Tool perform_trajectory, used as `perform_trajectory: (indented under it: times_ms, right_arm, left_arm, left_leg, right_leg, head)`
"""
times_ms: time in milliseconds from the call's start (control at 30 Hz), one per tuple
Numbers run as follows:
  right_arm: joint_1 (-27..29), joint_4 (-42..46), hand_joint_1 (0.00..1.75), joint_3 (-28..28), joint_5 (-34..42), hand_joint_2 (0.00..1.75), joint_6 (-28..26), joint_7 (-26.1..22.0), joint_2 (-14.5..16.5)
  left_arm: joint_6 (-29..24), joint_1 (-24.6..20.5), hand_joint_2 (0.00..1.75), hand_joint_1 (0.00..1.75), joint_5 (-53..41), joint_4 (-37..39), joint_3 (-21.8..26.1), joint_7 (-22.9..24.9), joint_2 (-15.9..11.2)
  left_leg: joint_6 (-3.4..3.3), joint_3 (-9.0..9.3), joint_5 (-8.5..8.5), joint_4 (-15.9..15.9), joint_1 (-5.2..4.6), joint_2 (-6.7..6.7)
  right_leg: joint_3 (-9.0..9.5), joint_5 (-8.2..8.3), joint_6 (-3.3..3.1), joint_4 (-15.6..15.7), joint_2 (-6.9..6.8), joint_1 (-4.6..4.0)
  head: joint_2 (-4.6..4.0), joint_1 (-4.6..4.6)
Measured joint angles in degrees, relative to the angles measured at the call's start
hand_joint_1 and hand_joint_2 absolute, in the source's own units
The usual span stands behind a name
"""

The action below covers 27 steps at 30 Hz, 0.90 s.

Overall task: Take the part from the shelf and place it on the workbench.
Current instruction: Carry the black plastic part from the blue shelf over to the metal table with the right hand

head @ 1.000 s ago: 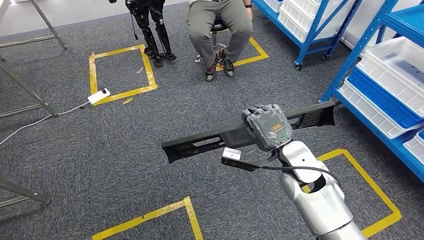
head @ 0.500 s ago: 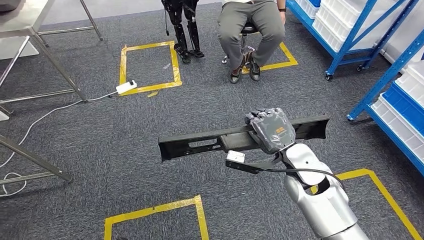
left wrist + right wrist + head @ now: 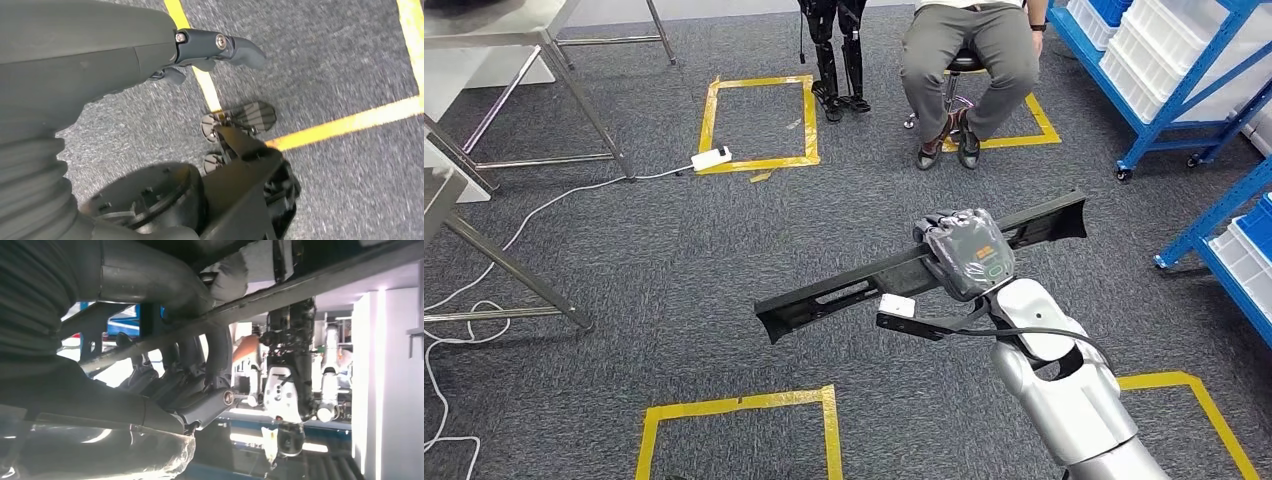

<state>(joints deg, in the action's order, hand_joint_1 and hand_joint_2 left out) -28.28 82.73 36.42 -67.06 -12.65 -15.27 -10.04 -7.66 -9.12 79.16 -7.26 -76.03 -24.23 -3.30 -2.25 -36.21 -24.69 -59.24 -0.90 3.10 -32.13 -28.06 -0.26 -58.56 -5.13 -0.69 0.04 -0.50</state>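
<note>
A long black plastic part (image 3: 834, 292) hangs over the carpet, tilted so its right end is higher. My right hand (image 3: 964, 252) grips it from above, a little right of its middle, fingers wrapped over the top edge. In the right wrist view the dark fingers (image 3: 200, 365) curl around the part's edge (image 3: 310, 287). The steel workbench (image 3: 494, 22) stands at the far left, apart from the part. My left hand (image 3: 105, 55) hangs above the carpet with nothing in it, its thumb (image 3: 225, 47) stretched out.
A person (image 3: 969, 50) sits on a stool straight ahead, next to another robot's dark legs (image 3: 839, 55). Blue shelving with white bins (image 3: 1169, 65) lines the right side. A white power strip (image 3: 710, 157) and cable lie by a yellow tape square (image 3: 759, 122).
The whole picture has slid to the right, so the camera has turned left; the workbench legs show more, the shelves less. The part stays in my right hand, its right end now raised.
</note>
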Motion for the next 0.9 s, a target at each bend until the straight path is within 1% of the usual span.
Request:
perform_trajectory:
  times_ms: [33,67,100,133,167,200,233,267,300,333,367,400,433,467,500,533,567,600,633,667,700,733,767,800,833,867,900]
  right_arm:
    - [0.1,0.1,1.52,0.0,0.0,1.75,0.0,0.1,0.0]
    - [0.1,0.3,1.52,-0.1,0.0,1.75,0.0,0.1,-0.1]
    - [0.1,0.5,1.52,-0.2,0.0,1.75,0.0,0.2,-0.2]
    - [0.1,0.7,1.52,-0.3,0.0,1.75,0.0,0.3,-0.5]
    - [0.3,0.8,1.52,-0.4,0.0,1.75,0.0,0.3,-0.8]
    - [0.6,0.8,1.52,-0.5,0.0,1.75,0.0,0.4,-1.1]
    - [1.0,0.8,1.52,-0.5,-0.1,1.75,0.0,0.4,-1.4]
    - [1.5,0.8,1.52,-0.5,-0.1,1.75,0.0,0.5,-1.6]
    - [1.8,0.8,1.52,-0.5,-0.2,1.75,0.1,0.6,-1.7]
    - [2.0,0.9,1.52,-0.5,-0.3,1.75,0.1,0.6,-1.8]
    - [2.1,1.0,1.52,-0.5,-0.4,1.75,0.2,0.7,-1.9]
    - [2.1,1.1,1.52,-0.5,-0.4,1.75,0.2,0.8,-2.0]
    - [2.1,1.2,1.52,-0.5,-0.5,1.75,0.2,0.9,-2.0]
    - [2.2,1.3,1.52,-0.5,-0.5,1.75,0.2,0.9,-2.1]
    - [2.4,1.4,1.52,-0.5,-0.7,1.75,0.2,1.0,-2.1]
    - [2.5,1.5,1.52,-0.5,-0.8,1.75,0.2,1.0,-2.1]
    - [2.6,1.6,1.52,-0.5,-0.9,1.75,0.2,1.0,-2.1]
    - [2.6,1.8,1.52,-0.5,-0.9,1.75,0.2,1.1,-2.0]
    - [2.5,1.9,1.52,-0.6,-1.0,1.75,0.2,1.1,-2.0]
    - [2.6,2.0,1.52,-0.6,-1.0,1.75,0.2,1.1,-2.0]
    - [2.6,2.1,1.52,-0.7,-1.0,1.75,0.2,1.2,-2.0]
    - [2.7,2.1,1.52,-0.7,-1.1,1.75,0.2,1.2,-2.0]
    - [2.9,2.1,1.52,-0.7,-1.1,1.75,0.2,1.2,-2.0]
    - [3.0,2.1,1.52,-0.6,-1.2,1.75,0.2,1.2,-2.0]
    - [3.0,2.1,1.52,-0.6,-1.2,1.75,0.2,1.2,-2.0]
    - [3.0,2.1,1.52,-0.7,-1.3,1.75,0.2,1.2,-1.9]
    - [3.0,2.1,1.52,-0.7,-1.3,1.75,0.2,1.2,-1.9]
  left_arm:
    - [0.1,0.0,1.75,0.0,-0.1,0.0,-0.2,0.0,0.0]
    - [0.2,0.0,1.75,0.0,-0.2,0.0,-0.3,0.0,0.0]
    - [0.4,-0.1,1.75,0.0,-0.3,0.0,-0.5,0.0,0.0]
    - [0.5,-0.2,1.75,0.0,-0.4,0.0,-0.6,0.1,0.0]
    - [0.6,-0.3,1.75,0.0,-0.4,0.0,-0.7,0.2,0.0]
    - [0.7,-0.4,1.75,0.0,-0.4,0.0,-0.7,0.3,0.0]
    - [0.7,-0.4,1.75,0.0,-0.4,0.0,-0.8,0.3,0.0]
    - [0.8,-0.4,1.75,0.0,-0.4,0.0,-0.8,0.4,0.1]
    - [0.8,-0.2,1.75,0.0,-0.4,0.0,-0.9,0.4,0.1]
    - [0.8,-0.1,1.75,0.0,-0.4,0.0,-0.9,0.5,0.1]
    - [0.9,0.0,1.75,0.0,-0.3,0.0,-0.9,0.5,0.1]
    - [0.9,0.0,1.75,0.0,-0.3,0.0,-0.9,0.5,0.0]
    - [0.9,0.0,1.75,0.0,-0.2,0.0,-1.0,0.5,0.0]
    - [0.9,0.0,1.75,0.0,-0.1,0.0,-1.0,0.5,0.0]
    - [0.9,0.0,1.75,0.0,-0.1,0.0,-1.0,0.5,0.0]
    - [0.9,0.2,1.75,0.0,0.0,0.0,-1.0,0.5,0.0]
    - [0.9,0.3,1.75,0.0,0.0,0.0,-1.0,0.5,0.0]
    - [1.0,0.4,1.75,0.0,0.0,0.0,-1.0,0.5,0.0]
    - [1.0,0.4,1.75,0.0,0.0,0.0,-1.0,0.5,0.0]
    - [1.0,0.3,1.75,0.0,0.0,0.0,-1.0,0.5,0.0]
    - [1.1,0.3,1.75,0.0,0.0,0.0,-1.0,0.5,0.0]
    - [1.1,0.2,1.75,0.0,0.0,0.0,-1.1,0.5,0.0]
    - [1.1,0.2,1.75,0.0,0.0,0.0,-1.2,0.5,0.0]
    - [1.1,0.2,1.75,0.0,0.0,0.0,-1.3,0.5,0.0]
    - [1.1,0.2,1.75,0.0,0.0,0.0,-1.4,0.5,0.0]
    - [1.1,0.2,1.75,0.0,0.0,0.0,-1.4,0.5,0.0]
    - [1.1,0.2,1.75,0.0,0.1,0.0,-1.5,0.6,0.0]
  left_leg:
    - [-0.24,0.19,0.25,0.5,0.09,-0.57]
    - [-0.43,0.48,0.56,1.1,0.26,-1.06]
    - [-0.68,0.8,0.91,1.7,0.51,-1.54]
    - [-0.87,1.1,1.22,2.2,0.8,-2.04]
    - [-0.96,1.16,1.34,2.3,0.89,-2.62]
    - [-1.06,1.12,1.41,2.3,0.97,-3.29]
    - [-1.06,1.08,1.43,2.3,1.02,-3.98]
    - [-0.99,1.05,1.45,2.3,1.08,-4.7]
    - [-0.87,1.04,1.48,2.2,1.16,-5.4]
    - [-0.65,1.05,1.49,2.2,1.28,-6.07]
    - [-0.33,1.01,1.49,2.1,1.38,-6.74]
    - [0.1,0.83,1.44,1.8,1.39,-7.37]
    - [0.54,0.57,1.44,1.6,1.41,-7.9]
    - [0.99,0.28,1.52,1.5,1.44,-8.39]
    - [1.41,0.02,1.65,1.5,1.53,-8.87]
    - [1.75,-0.17,1.81,1.6,1.75,-9.24]
    - [2.04,-0.41,1.66,1.4,1.89,-8.77]
    - [2.25,-0.87,1.04,0.5,1.95,-7.68]
    - [2.41,-1.78,-0.19,-1.5,1.97,-6.24]
    - [2.5,-3.27,-1.99,-4.8,1.97,-4.66]
    - [2.56,-5.11,-3.89,-8.7,1.99,-3.82]
    - [2.57,-6.98,-5.48,-12.7,2.04,-3.47]
    - [2.54,-8.31,-6.31,-15.4,2.06,-3.35]
    - [2.45,-8.49,-5.97,-15.9,2.05,-3.29]
    - [2.27,-7.36,-4.63,-13.8,2.04,-3.11]
    - [2.03,-5.23,-2.76,-9.9,2.0,-2.61]
    - [1.77,-2.87,-1.31,-5.7,1.8,-1.51]
  right_leg:
    - [0.02,-0.12,0.14,0.1,-0.35,0.0]
    - [-0.07,-0.41,0.3,-0.2,0.06,0.05]
    - [-0.53,-1.07,0.41,-1.3,1.03,0.09]
    - [-1.57,-2.18,0.48,-3.5,2.35,0.24]
    - [-3.14,-3.57,0.52,-6.9,3.72,0.57]
    - [-5.02,-4.95,0.62,-10.7,4.45,0.86]
    - [-6.64,-5.9,0.87,-13.9,4.76,1.18]
    - [-7.47,-6.05,1.34,-15.4,4.86,1.5]
    - [-7.23,-5.29,2.0,-14.6,4.92,1.84]
    - [-5.92,-3.78,2.77,-11.7,5.1,2.23]
    - [-4.06,-2.01,3.55,-7.6,5.82,2.74]
    - [-2.3,-0.65,3.98,-3.9,6.72,3.08]
    - [-1.11,0.24,4.08,-1.3,7.4,3.31]
    - [-0.59,0.57,3.88,0.0,7.84,3.3]
    - [-0.53,0.58,3.47,0.1,7.64,3.05]
    - [-0.58,0.71,3.07,0.1,7.13,3.0]
    - [-0.53,0.84,2.67,0.1,6.66,2.97]
    - [-0.46,0.95,2.3,0.2,6.2,2.98]
    - [-0.39,1.03,1.83,0.3,5.7,2.95]
    - [-0.36,1.03,1.46,0.4,5.18,2.7]
    - [-0.37,0.98,1.18,0.4,4.63,2.4]
    - [-0.37,0.93,0.94,0.4,4.0,2.09]
    - [-0.36,0.87,0.85,0.4,3.37,1.85]
    - [-0.35,0.81,0.77,0.3,2.76,1.66]
    - [-0.29,0.75,0.7,0.3,2.15,1.52]
    - [-0.21,0.68,0.63,0.3,1.6,1.42]
    - [-0.11,0.62,0.58,0.4,1.08,1.32]
  head:
    - [0.0,-0.02]
    - [0.0,0.03]
    - [0.0,0.03]
    - [0.0,0.14]
    - [0.0,0.21]
    - [0.0,0.27]
    - [0.0,0.34]
    - [0.0,0.32]
    - [0.0,0.33]
    - [0.0,0.3]
    - [0.0,0.32]
    - [0.0,0.36]
    - [0.0,0.35]
    - [0.0,0.34]
    - [0.0,0.32]
    - [0.0,0.26]
    - [0.0,0.26]
    - [0.0,0.19]
    - [0.0,0.06]
    - [0.0,-0.02]
    - [0.0,-0.11]
    - [0.0,-0.13]
    - [0.0,-0.12]
    - [0.0,-0.13]
    - [0.0,-0.13]
    - [0.0,-0.13]
    - [0.0,-0.12]
